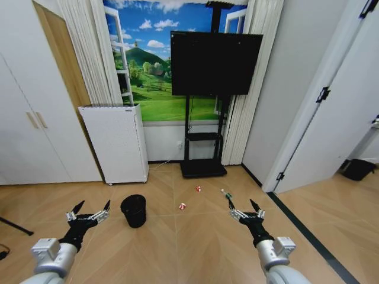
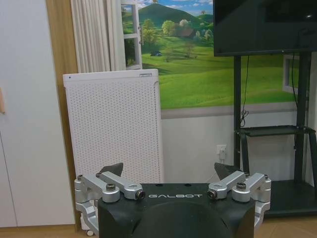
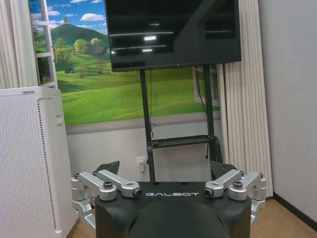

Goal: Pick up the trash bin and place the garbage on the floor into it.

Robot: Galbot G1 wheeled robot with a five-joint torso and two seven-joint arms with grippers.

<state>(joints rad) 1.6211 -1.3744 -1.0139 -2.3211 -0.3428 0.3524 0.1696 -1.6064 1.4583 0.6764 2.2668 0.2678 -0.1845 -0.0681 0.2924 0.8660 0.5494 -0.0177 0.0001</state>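
Observation:
The trash bin (image 1: 134, 210), a small black mesh wastebasket, stands upright on the wooden floor left of centre. The garbage lies to its right: one red-and-white scrap (image 1: 182, 206), another farther back (image 1: 198, 189), and a green bottle-like piece (image 1: 225, 194). My left gripper (image 1: 91, 208) hovers open to the left of the bin, apart from it. On the right my right gripper (image 1: 244, 206) is open too, just in front of the green piece. In the wrist views both the left gripper (image 2: 168, 171) and the right gripper (image 3: 165, 168) have their fingers spread with nothing between them.
A white perforated cabinet (image 1: 115, 142) stands against the back wall behind the bin. A black TV on a stand (image 1: 206, 106) is at the back centre. White doors line the right side, with a dark basket (image 1: 358, 169) beyond them. White wardrobe doors (image 1: 26, 118) fill the left.

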